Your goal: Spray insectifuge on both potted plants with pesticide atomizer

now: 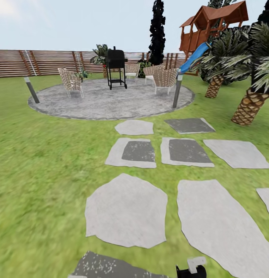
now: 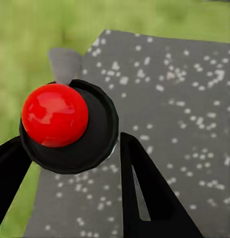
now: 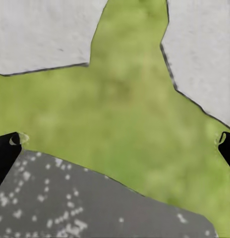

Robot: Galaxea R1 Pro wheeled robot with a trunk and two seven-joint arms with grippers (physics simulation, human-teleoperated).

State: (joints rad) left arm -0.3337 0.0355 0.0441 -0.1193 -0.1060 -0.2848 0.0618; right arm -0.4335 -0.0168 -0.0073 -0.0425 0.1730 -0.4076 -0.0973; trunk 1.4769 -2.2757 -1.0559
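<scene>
Over on the left side, the left gripper (image 2: 75, 163) has its two black fingers (image 2: 154, 198) spread either side of a round black body topped by a glossy red ball (image 2: 54, 115) — I take that for the pesticide atomizer (image 2: 90, 144), seen end-on, so its long axis runs roughly along the fingers toward the camera. The fingers flank it closely, yet whether they actually press it I cannot tell from here. Beneath it sits a dark speckled slab (image 2: 174, 99), with lawn (image 2: 26, 39) off its edge. In the head view that same dark slab (image 1: 111, 268) lies at the bottom edge, a black and pale object (image 1: 192, 268) just beside it, too cropped to name. Moving right, the right gripper (image 3: 117, 144) hangs with its fingertips (image 3: 6, 148) well apart and nothing between them, grass and pale stepping slabs (image 3: 40, 34) below. Now the relation that matters: the plants. Far ahead and to the left, at the left rim of the round patio (image 1: 111, 104) near a wicker chair (image 1: 70, 82), there is a small green tuft (image 1: 82, 74), possibly one of the potted plants, too small to be sure. So the targets likely lie forward and left, well apart from both grippers, and the left arm is the one on the sprayer. A drive up the slab path looks called for before any spraying.
</scene>
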